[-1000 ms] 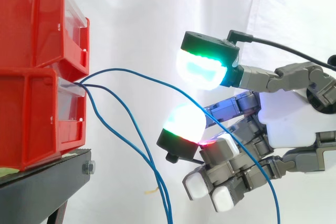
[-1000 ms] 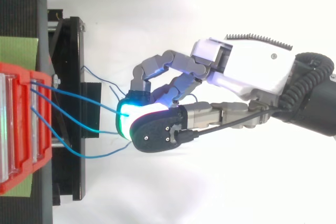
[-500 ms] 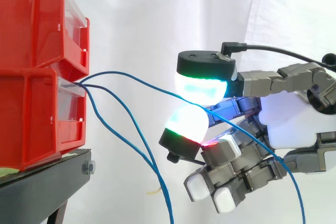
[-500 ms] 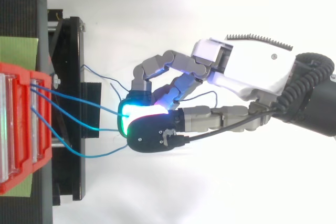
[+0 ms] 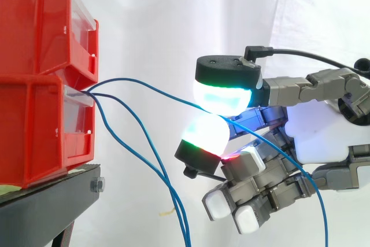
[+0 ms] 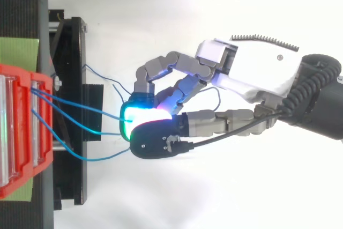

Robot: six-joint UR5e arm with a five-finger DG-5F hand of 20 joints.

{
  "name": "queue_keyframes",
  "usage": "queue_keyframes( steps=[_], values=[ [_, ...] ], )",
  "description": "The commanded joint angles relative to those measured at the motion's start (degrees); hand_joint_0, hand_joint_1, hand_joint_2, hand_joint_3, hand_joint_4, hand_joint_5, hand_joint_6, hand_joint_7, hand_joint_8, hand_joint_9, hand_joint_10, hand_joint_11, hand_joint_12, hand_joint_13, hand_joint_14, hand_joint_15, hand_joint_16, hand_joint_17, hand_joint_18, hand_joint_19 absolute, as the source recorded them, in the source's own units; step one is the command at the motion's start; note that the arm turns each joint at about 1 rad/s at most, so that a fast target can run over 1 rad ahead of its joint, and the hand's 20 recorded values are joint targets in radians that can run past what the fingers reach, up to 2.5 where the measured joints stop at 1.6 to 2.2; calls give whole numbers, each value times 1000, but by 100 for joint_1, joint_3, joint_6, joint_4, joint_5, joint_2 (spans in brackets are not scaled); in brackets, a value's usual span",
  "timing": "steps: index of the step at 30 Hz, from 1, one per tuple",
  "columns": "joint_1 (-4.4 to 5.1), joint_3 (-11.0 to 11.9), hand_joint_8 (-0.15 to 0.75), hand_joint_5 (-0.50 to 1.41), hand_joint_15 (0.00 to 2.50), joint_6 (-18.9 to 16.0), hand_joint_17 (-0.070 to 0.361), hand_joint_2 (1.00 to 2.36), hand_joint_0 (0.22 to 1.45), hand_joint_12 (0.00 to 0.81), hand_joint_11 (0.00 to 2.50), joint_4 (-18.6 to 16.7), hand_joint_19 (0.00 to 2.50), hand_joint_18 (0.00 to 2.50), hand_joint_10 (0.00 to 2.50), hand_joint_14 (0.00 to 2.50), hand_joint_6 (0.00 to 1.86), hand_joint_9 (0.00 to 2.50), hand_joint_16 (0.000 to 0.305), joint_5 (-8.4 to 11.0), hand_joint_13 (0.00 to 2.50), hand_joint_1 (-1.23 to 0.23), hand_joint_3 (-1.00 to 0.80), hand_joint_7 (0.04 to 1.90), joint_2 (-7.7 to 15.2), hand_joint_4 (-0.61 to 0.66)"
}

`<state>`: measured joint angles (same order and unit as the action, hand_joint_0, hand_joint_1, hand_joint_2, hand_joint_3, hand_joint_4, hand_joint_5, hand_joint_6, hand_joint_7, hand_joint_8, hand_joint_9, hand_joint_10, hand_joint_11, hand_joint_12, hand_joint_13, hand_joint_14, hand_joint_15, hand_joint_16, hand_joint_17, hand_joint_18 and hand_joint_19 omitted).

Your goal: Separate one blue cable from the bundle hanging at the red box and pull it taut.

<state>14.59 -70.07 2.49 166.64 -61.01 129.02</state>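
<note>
Two stacked red bins (image 5: 40,85) stand on a black stand (image 5: 46,206) at the left. Several thin blue cables leave the lower bin's front. The top blue cable (image 5: 150,87) arcs right and passes between two glowing green-white fingertips (image 5: 222,93) of my hand (image 5: 318,137), which pinch it; it still sags in a curve. Past the pinch it drops down to the right. The other blue cables (image 5: 139,148) hang down below, left of the hand. From above, the hand (image 6: 252,68) reaches left toward the red bins (image 6: 16,132), its remaining fingers curled under.
A white curtain hangs behind everything. The black stand (image 6: 69,105) juts out in front of the bins, with blue cables passing above it. Open space lies between the bins and the hand.
The upper glowing pad has come down onto the lower one, closing on the top blue cable. The cable's free tail has swung a little to the right.
</note>
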Motion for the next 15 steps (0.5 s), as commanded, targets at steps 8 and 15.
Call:
queue_keyframes(
  steps=[8, 15],
  values=[
    [0, -7, 366, -186, 673, -3, 115, 1003, 563, 401, 1193, 0, 674, 735, 16, 24, 914, 1078, 51, 1, 837, -518, -469, 1144, 0, 195],
    [0, -7, 364, -178, 670, -3, 113, 1011, 595, 399, 1197, 9, 673, 724, 18, 24, 904, 1096, 50, 1, 838, -509, -364, 1209, 0, 187]
  ],
)
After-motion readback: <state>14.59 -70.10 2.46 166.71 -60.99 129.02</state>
